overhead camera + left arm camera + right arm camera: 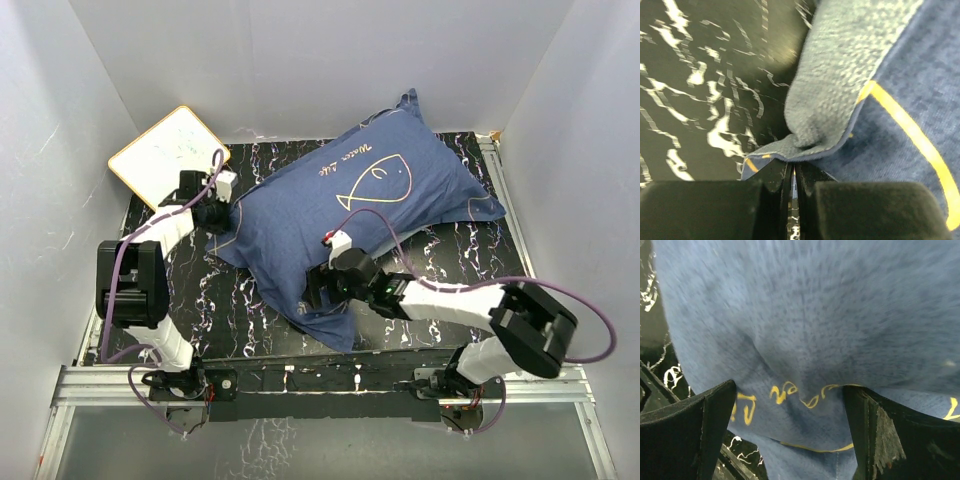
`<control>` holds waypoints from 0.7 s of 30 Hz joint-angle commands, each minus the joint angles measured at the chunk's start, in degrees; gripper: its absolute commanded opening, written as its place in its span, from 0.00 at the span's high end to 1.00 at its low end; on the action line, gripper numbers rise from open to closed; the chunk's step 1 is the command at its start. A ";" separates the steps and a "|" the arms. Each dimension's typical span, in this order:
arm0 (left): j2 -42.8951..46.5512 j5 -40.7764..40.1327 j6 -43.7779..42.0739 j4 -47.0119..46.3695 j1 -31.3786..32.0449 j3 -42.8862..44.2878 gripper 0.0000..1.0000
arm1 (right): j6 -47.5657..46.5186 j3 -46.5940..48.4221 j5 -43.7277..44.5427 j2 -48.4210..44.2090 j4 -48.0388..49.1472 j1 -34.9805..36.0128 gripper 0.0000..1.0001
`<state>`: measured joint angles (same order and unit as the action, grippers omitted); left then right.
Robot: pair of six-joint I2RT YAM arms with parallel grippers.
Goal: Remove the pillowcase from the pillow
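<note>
The navy pillowcase (370, 190) with its gold fish lies diagonally across the table, plump and filled. The white pillow is hidden inside it. My left gripper (215, 213) is at the case's left edge. In the left wrist view it (793, 167) is shut on the hem of the pillowcase (920, 75), whose paler grey-blue reverse (840, 65) is folded over just above the jaws. My right gripper (318, 290) rests on the near lower part of the case. In the right wrist view it (790, 405) is open, its jaws wide apart, with the cloth (815, 315) and gold script (790, 392) between them.
A flat white board with an orange edge (168, 155) leans at the back left, close behind the left gripper. The black marbled table (250, 320) is bounded by white walls on three sides. A metal rail (330, 385) runs along the near edge by the arm bases.
</note>
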<state>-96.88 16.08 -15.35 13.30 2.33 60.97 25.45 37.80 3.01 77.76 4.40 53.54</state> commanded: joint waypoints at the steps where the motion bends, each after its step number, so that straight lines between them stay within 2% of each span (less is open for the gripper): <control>1: 0.76 -6.69 2.80 1.01 -2.30 6.83 1.00 | 1.77 3.88 -1.55 6.44 3.76 1.61 0.09; 5: 2.53 -4.46 6.02 3.90 -7.92 11.94 1.00 | 0.50 8.59 -3.88 14.19 6.88 2.56 0.15; 9: 6.89 -0.93 5.11 7.05 -11.44 14.16 1.00 | -1.61 19.99 -7.65 26.82 6.60 3.76 0.21; 10: 8.28 -0.01 4.17 7.83 -11.59 13.99 0.87 | -1.94 23.91 -8.71 29.37 6.13 4.03 0.22; 12: 11.55 1.30 2.96 9.45 -11.89 13.18 0.42 | -1.66 32.17 -11.29 34.14 5.30 4.20 0.24; 14: 14.69 2.64 1.49 11.33 -12.29 12.46 0.14 | -0.62 38.04 -13.58 37.46 5.08 4.20 0.25; 15: 16.01 3.03 0.81 12.50 -12.48 12.16 0.05 | -0.32 40.53 -14.53 38.39 4.48 4.20 0.25; 18: 19.57 6.49 -3.08 17.11 -12.91 10.74 0.03 | -0.52 44.83 -14.74 38.36 1.57 3.69 0.23; 21: 22.50 11.22 -7.52 21.61 -12.87 7.04 0.03 | 1.36 41.63 -15.94 32.10 1.16 0.60 0.19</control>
<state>-78.02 19.99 -16.73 25.63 -10.39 72.31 25.08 79.40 -9.89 117.30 6.42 57.28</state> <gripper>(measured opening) 0.970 0.785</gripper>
